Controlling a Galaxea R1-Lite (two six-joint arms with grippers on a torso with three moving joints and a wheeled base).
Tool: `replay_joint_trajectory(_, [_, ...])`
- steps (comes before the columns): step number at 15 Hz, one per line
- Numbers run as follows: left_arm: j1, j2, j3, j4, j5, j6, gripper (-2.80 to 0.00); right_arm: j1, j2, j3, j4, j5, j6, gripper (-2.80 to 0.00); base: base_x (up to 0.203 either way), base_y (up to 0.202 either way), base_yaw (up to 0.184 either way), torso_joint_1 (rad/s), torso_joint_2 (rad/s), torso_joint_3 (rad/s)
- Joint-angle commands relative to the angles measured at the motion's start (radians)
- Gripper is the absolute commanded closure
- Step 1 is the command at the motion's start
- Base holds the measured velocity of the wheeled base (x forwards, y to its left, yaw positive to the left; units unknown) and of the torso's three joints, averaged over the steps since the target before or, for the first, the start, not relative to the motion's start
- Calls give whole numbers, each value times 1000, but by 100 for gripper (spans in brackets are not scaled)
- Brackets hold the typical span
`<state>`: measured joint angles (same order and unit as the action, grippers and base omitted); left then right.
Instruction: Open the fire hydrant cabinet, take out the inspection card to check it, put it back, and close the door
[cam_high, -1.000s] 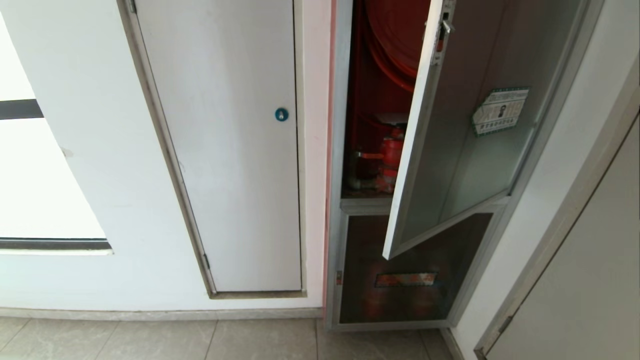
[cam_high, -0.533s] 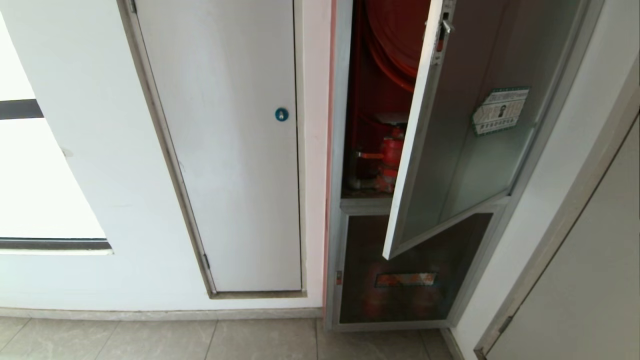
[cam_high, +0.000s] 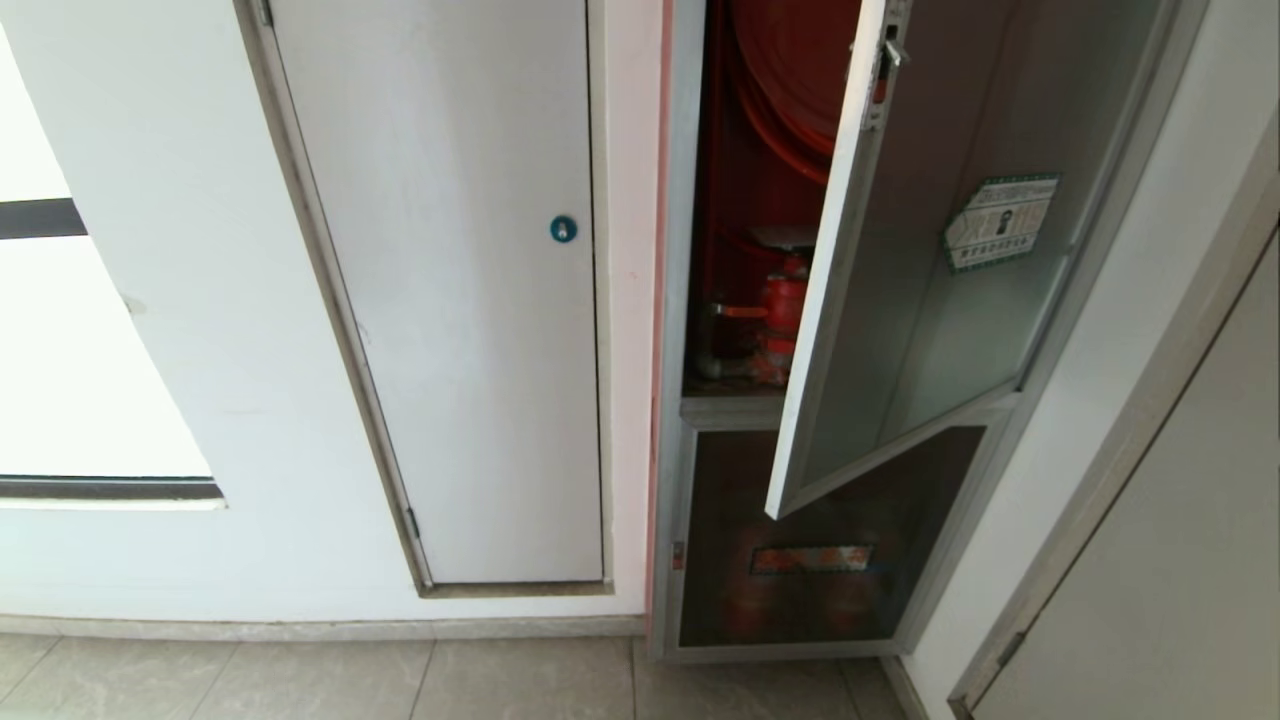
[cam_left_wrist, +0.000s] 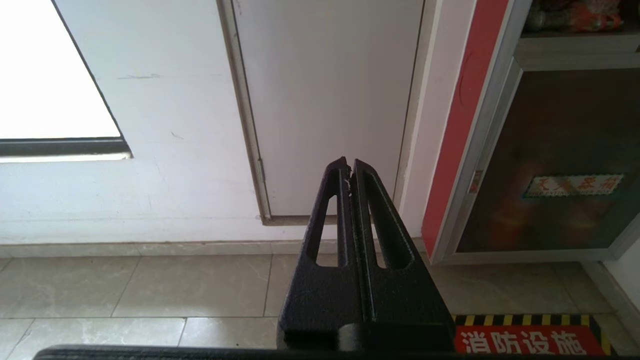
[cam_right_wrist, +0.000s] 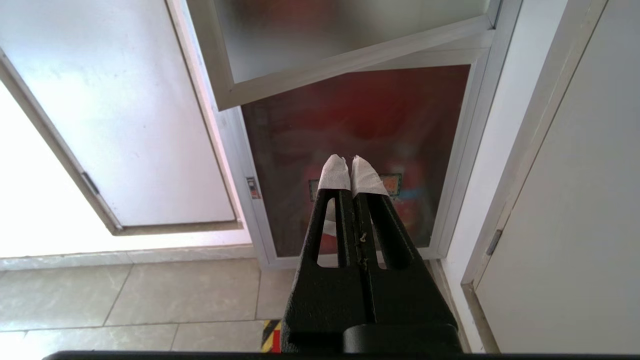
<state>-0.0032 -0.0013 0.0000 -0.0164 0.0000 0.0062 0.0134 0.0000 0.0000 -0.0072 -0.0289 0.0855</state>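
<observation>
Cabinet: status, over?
Both grippers shut, empty, low before the wall. Door ajar, cabinet showing red valve. Card not in view. Nothing in the way.

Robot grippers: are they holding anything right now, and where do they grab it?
Nothing is held. The left gripper and the right gripper are both shut on empty air, low in front of the fire hydrant cabinet, whose door hangs open.

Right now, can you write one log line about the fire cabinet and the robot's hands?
door: part open | fire hydrant cabinet: red valve showing | inspection card: not seen | left gripper: shut, empty | right gripper: shut, empty
</observation>
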Motion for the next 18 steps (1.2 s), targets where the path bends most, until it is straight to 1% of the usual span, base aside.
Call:
replay_joint_trajectory(1, [0, 1, 11, 0, 0, 0, 0, 0, 2, 0, 0, 0, 0, 0, 0, 0, 0, 0, 0, 0])
replay_joint_trajectory(5, [0, 1, 12, 0, 0, 0, 0, 0, 2, 0, 1, 0, -5, 0, 0, 0, 0, 0, 0, 0])
replay_joint_trajectory(7, [0, 1, 12, 0, 0, 0, 0, 0, 14, -3, 0, 4, -24, 0, 0, 0, 0, 0, 0, 0])
replay_joint_trajectory(9, [0, 1, 11, 0, 0, 0, 0, 0, 81, -50, -2, 23, -28, 0, 0, 0, 0, 0, 0, 0])
replay_joint_trajectory(14, [0, 1, 11, 0, 0, 0, 0, 24, 322, -268, -15, 170, -22, 0, 0, 0, 0, 0, 0, 0])
replay_joint_trajectory(18, [0, 1, 11, 0, 0, 0, 0, 67, 552, -385, -101, 275, -37, 0, 0, 0, 0, 0, 0, 0])
